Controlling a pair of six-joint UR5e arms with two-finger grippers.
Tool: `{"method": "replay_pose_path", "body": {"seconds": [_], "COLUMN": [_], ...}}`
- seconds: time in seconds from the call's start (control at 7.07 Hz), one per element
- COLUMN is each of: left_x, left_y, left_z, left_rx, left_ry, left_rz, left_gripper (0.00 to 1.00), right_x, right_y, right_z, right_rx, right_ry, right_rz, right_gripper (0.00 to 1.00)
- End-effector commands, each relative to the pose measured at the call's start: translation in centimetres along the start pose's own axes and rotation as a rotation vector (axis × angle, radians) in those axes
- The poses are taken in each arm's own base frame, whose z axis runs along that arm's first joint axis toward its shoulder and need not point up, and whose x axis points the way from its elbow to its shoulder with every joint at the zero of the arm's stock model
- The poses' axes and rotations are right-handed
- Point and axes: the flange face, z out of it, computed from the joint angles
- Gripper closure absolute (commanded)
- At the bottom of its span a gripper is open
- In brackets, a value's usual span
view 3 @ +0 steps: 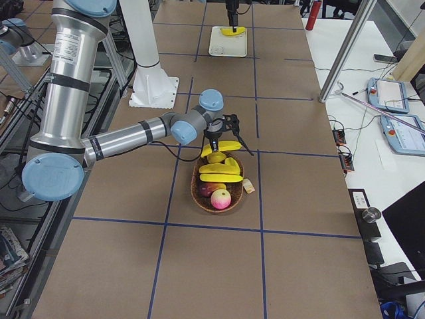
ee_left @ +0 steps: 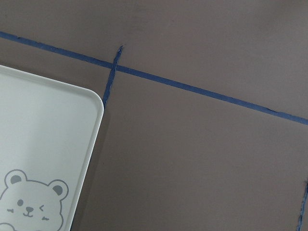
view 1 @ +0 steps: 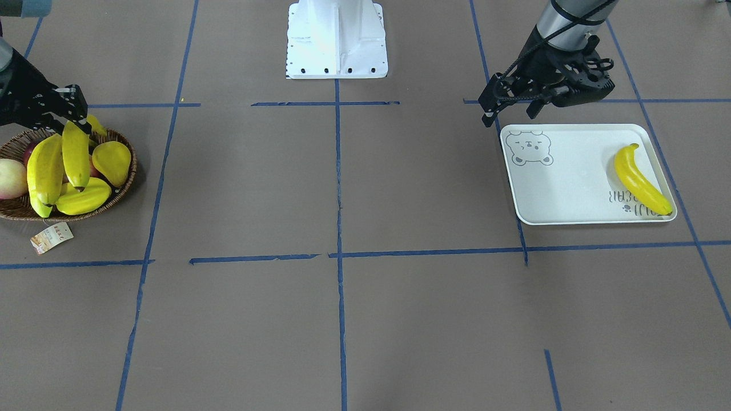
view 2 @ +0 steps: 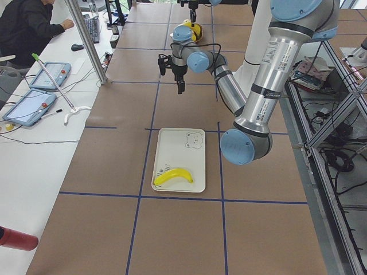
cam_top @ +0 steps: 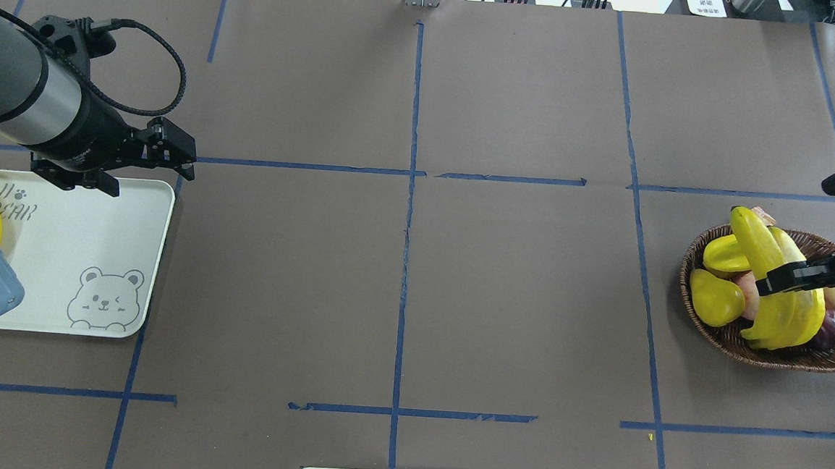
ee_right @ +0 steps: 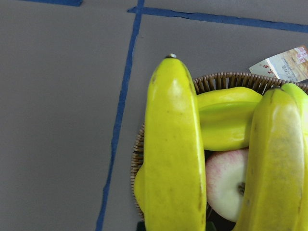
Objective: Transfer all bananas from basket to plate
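Observation:
My right gripper [view 1: 77,123] is shut on one banana [view 1: 76,153] near its upper end and holds it tilted over the brown wicker basket [view 1: 128,177]. The same banana fills the middle of the right wrist view [ee_right: 173,154]. Two more bananas [cam_top: 789,315] lie in the basket [cam_top: 765,357] under my right gripper [cam_top: 784,279]. A fourth banana [view 1: 639,180] lies on the white bear plate [view 1: 571,182]. My left gripper [cam_top: 183,158] is open and empty, just beyond the plate's [cam_top: 61,256] far corner.
The basket also holds a yellow pear [view 1: 112,162], a ridged starfruit [view 1: 85,197], a pink apple [view 1: 11,178] and a dark plum [cam_top: 828,336]. A paper tag [view 1: 51,237] lies beside it. The white robot base [view 1: 337,40] stands between the arms. Blue tape lines cross the brown table.

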Motion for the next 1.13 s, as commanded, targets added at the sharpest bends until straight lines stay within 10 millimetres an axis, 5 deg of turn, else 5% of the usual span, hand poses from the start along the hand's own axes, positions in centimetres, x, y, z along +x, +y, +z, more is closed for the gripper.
{"method": "replay_pose_path", "body": {"seconds": [0.0,0.28,0.57,0.85,0.99], "left_x": [0.4,6.5,9.2,10.6,11.2], "left_y": [0.1,3.2,3.5,2.9,4.1], "left_z": [-0.2,-0.5,-1.0,0.3,0.1], "left_rx": [0.003,-0.031,-0.015,-0.049,-0.078], "left_ry": [0.009,0.084,0.320,0.567,0.635], "left_rz": [0.005,0.006,-0.050,-0.123,-0.134], "left_gripper": [0.00,0.00,0.00,0.00,0.00], "right_x": [-1.6,-9.3,-20.9,-31.2,-35.2], "right_y": [-1.4,-5.7,-8.1,-6.7,-4.5], "right_z": [-4.7,-6.6,-5.6,-3.0,-0.5], "right_rx": [0.019,0.069,0.094,0.148,0.183], "right_ry": [-0.156,-0.243,-0.321,-0.376,-0.381], "right_rz": [-0.026,0.001,0.119,0.165,0.141], "right_gripper": [1.00,0.99,0.98,0.98,0.98]}}
